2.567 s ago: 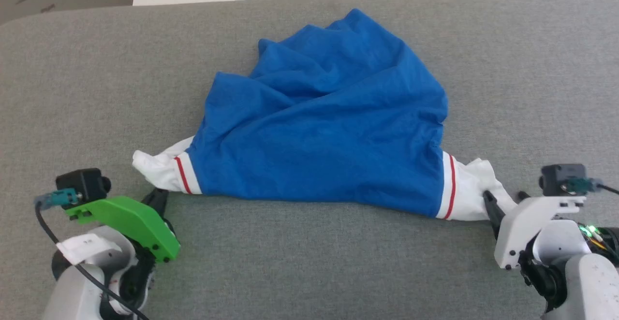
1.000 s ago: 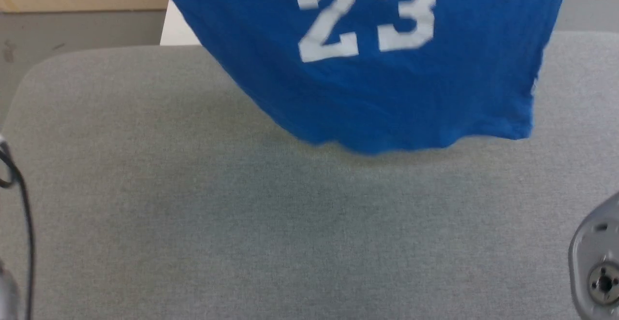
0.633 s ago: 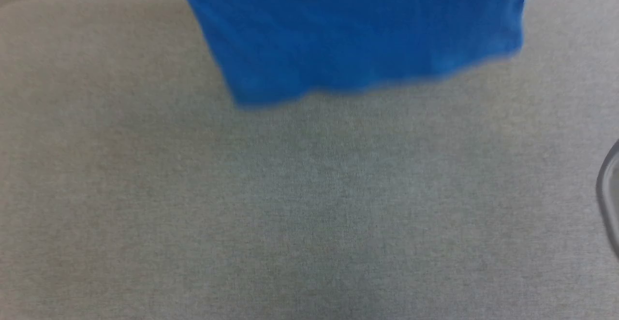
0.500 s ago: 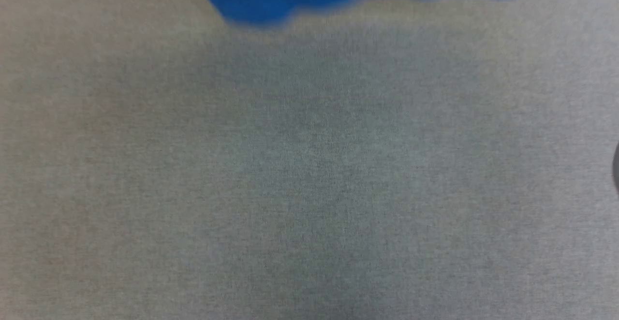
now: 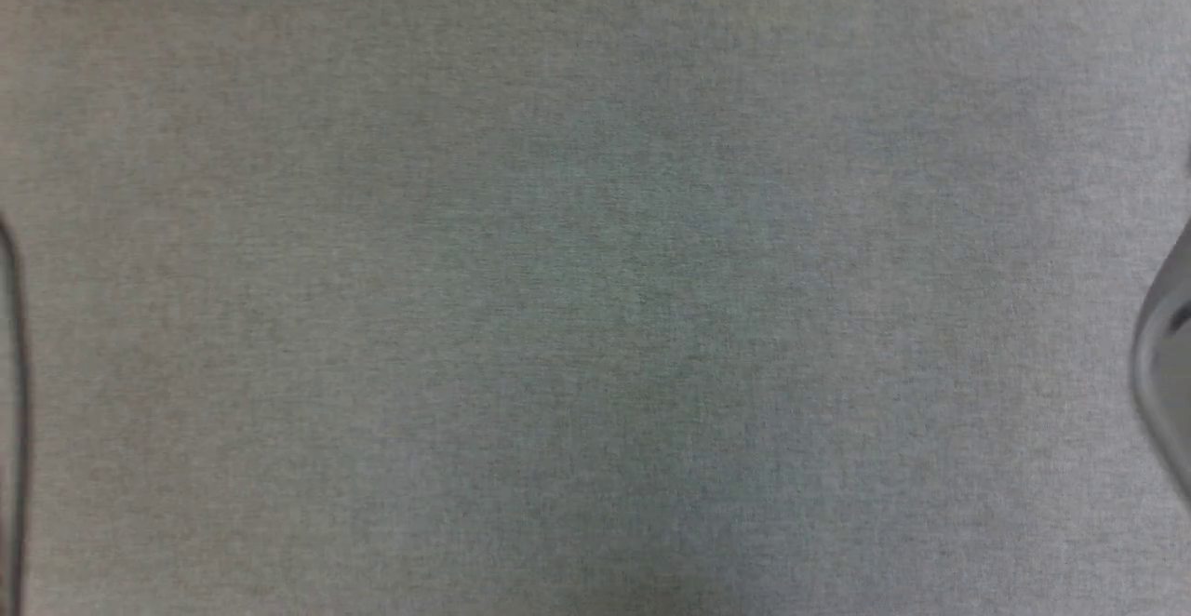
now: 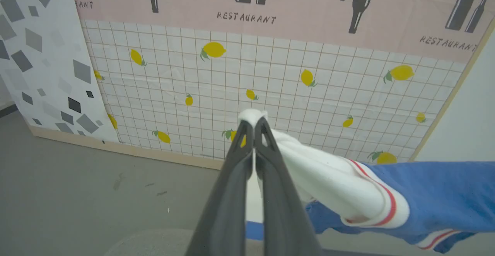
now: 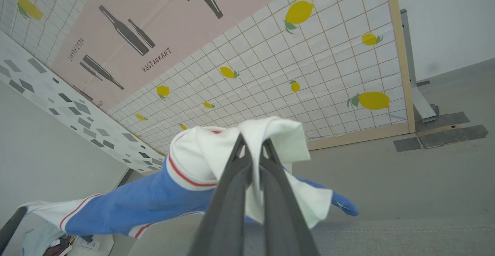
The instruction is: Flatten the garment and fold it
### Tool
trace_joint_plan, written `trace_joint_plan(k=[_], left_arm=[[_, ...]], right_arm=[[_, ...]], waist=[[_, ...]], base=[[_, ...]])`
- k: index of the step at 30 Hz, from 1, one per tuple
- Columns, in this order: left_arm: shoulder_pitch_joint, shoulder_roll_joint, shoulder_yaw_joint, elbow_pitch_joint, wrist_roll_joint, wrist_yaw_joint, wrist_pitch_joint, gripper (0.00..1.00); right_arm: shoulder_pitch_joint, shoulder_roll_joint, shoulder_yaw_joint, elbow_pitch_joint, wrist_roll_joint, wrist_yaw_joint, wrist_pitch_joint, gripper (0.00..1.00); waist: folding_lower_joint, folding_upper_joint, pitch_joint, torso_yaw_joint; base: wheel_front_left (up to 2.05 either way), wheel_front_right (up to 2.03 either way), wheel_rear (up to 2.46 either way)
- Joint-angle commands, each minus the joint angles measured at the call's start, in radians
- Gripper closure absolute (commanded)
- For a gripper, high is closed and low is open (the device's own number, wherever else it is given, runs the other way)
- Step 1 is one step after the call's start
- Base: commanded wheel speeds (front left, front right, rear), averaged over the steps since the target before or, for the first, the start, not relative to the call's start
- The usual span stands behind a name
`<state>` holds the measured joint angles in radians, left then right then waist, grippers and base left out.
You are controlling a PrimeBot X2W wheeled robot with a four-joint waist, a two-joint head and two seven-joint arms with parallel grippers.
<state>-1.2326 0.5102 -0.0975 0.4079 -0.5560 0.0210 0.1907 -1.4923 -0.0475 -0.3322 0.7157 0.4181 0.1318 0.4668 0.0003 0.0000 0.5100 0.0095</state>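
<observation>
The garment hangs in the air, stretched between both grippers. In the left wrist view my left gripper [image 6: 253, 126] is shut on the tip of a white sleeve [image 6: 328, 171], and the royal-blue body [image 6: 437, 194] runs off to the right past the red stripe trim. In the right wrist view my right gripper [image 7: 253, 144] is shut on the other white sleeve [image 7: 201, 151]; the blue body [image 7: 147, 202] stretches down-left to the far sleeve [image 7: 42, 209]. The chest print is hidden.
The head view looks at the bare grey fabric table [image 5: 595, 281], with a cable [image 5: 14, 365] at its left edge and a grey arm part [image 5: 1168, 383] at its right edge. Behind the table stand lemon-print wall panels [image 6: 270, 74] and a grey floor [image 7: 386, 178].
The garment lay crumpled on the table and both grippers have lifted it by the sleeves. The head camera has tilted down, so the shirt has passed out of the top of its view.
</observation>
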Motion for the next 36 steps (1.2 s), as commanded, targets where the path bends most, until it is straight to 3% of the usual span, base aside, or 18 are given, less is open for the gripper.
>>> trace_joint_plan(k=[1, 8, 13, 17, 22, 26, 31, 36], left_arm=[[0.040, -0.014, 0.006, 0.008, -0.020, -0.011, -0.020, 1.00], [0.324, -0.088, 0.043, 0.000, -0.114, -0.064, -0.140, 1.00], [0.615, -0.156, 0.099, -0.101, -0.193, -0.045, -0.202, 1.00], [0.864, -0.212, 0.120, -0.232, -0.259, -0.033, -0.190, 1.00], [1.128, -0.247, 0.151, -0.408, -0.287, 0.046, -0.162, 1.00], [1.297, -0.252, 0.188, -0.544, -0.294, 0.126, -0.123, 1.00], [1.420, -0.196, 0.166, -0.664, -0.237, 0.208, -0.014, 1.00], [1.399, -0.128, 0.068, -0.608, -0.138, 0.245, 0.095, 1.00]], right_arm=[[0.053, -0.003, 0.006, -0.011, 0.025, -0.001, -0.002, 1.00], [0.452, -0.003, 0.066, -0.206, 0.174, -0.001, 0.013, 1.00], [0.797, -0.003, 0.090, -0.399, 0.290, -0.001, 0.017, 1.00], [1.066, -0.003, 0.103, -0.574, 0.264, -0.001, 0.022, 1.00], [1.331, -0.003, 0.059, -0.713, 0.298, -0.001, 0.036, 1.00], [1.486, -0.003, 0.040, -0.807, 0.263, -0.001, 0.090, 1.00], [1.597, -0.003, 0.032, -0.935, 0.107, -0.001, 0.236, 1.00], [1.578, -0.003, 0.129, -0.985, -0.115, -0.001, 0.454, 1.00]], waist=[[-0.0003, 0.0000, -0.042, 0.024], [-0.0003, 0.0000, -0.168, 0.051], [-0.0003, 0.0000, -0.271, 0.047], [-0.0003, 0.0000, -0.328, 0.042], [-0.0003, 0.0000, -0.369, 0.031], [-0.0003, 0.0000, -0.393, 0.018], [-0.0003, 0.0000, -0.402, 0.010], [-0.0003, 0.0000, -0.388, -0.005]], base=[[0.00, 0.00, 0.00], [0.00, 0.00, 0.00], [0.00, 0.00, 0.00], [0.00, 0.00, 0.00], [0.00, 0.00, 0.00], [0.00, 0.00, 0.00], [0.00, 0.00, 0.00], [0.00, 0.00, 0.00]])
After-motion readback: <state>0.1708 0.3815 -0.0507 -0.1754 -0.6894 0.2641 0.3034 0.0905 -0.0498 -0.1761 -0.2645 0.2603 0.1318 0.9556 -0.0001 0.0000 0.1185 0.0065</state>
